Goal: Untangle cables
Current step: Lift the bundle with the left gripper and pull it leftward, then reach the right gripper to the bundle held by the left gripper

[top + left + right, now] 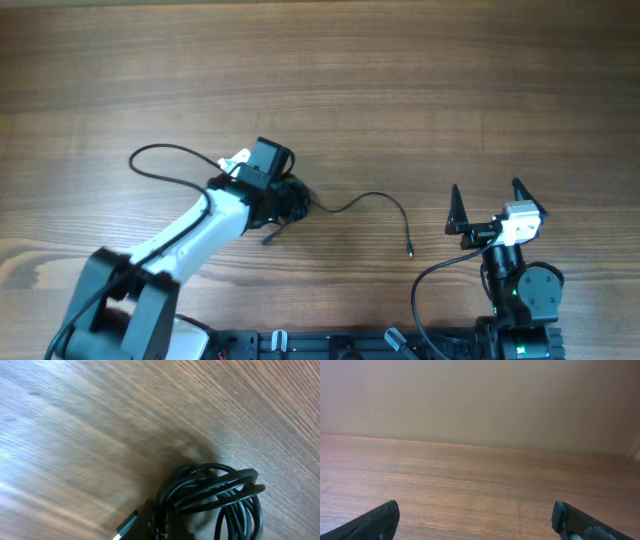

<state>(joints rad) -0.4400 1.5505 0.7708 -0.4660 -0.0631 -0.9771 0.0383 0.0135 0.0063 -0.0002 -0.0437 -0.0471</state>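
Observation:
The cables [296, 200] are thin black cords bunched in a small clump mid-table. One strand [375, 200] runs right from the clump and ends in a plug tip [410, 250]. Another plug tip [268, 240] pokes out just below the clump. My left gripper [284, 196] is right over the clump, mostly hidden by its wrist camera. In the left wrist view the coiled cables [220, 492] fill the lower right, a plug [125, 529] lies beside them, and my left gripper [161, 512] is shut on a few strands at the coil's edge. My right gripper [487, 190] stands open and empty, well right of the loose plug.
A black wire [160, 152] loops out on the table left of the left arm and runs back along it. Another arm wire [430, 275] curves beside the right arm's base. The right wrist view shows bare wood between the open gripper [475, 515] and a beige wall behind.

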